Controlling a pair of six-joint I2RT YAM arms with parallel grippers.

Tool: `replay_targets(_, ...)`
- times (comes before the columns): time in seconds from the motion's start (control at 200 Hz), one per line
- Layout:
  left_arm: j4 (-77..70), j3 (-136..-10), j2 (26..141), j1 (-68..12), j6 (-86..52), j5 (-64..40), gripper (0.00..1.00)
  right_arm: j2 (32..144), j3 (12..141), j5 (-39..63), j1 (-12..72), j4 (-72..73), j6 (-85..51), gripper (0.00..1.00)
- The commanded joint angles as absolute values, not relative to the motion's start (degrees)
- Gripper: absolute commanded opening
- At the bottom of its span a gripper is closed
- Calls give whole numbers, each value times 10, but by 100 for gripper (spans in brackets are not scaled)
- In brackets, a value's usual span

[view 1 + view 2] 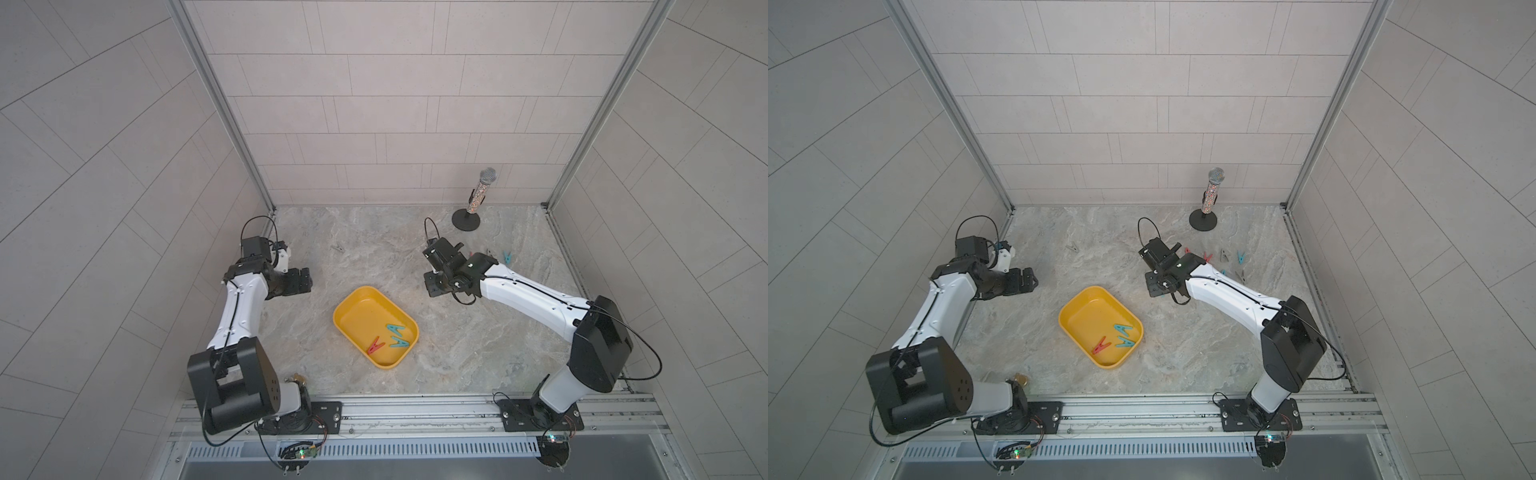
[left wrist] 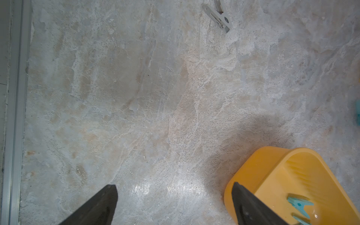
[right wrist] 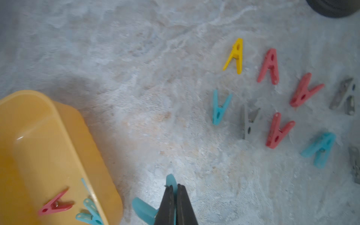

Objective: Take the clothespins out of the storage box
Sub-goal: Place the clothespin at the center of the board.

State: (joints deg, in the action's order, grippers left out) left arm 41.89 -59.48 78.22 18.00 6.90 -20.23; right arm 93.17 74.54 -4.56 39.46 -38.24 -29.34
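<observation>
Marble tabletop (image 1: 478, 345): storage box (image 1: 357, 316) lies diagonally; right jaws pinch teal clothespin (image 3: 143, 209).

Both top views give me soft, even overhead light, with only faint shadows on the tabletop (image 1: 457, 340); the wall tile lines run straight to the frame edges. My left wrist feed is crisp, with a white glare patch between the fingers (image 2: 97, 208) and a soft grey shadow beyond the one over the box (image 2: 263, 175). My right wrist feed is hazy: pegs (image 3: 269, 66) ahead of the fingers (image 3: 166, 206) look smeared, and the teal peg (image 3: 144, 210) pinched in them is out of focus.
</observation>
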Motion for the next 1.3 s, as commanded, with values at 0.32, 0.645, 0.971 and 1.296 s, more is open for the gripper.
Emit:
replay_targets(0.32,424,-604,777,184,69,-203,100,1057,776,-97,370,-431,-369,0)
replay_targets(0.645,422,-603,777,184,69,-202,100,1112,791,-125,364,-437,-393,0)
replay_targets(0.971,422,-603,776,184,69,-202,100,1141,803,-138,362,-454,-407,8)
replay_targets(1.296,423,-603,775,185,69,-205,100,1136,802,-134,362,-456,-411,13)
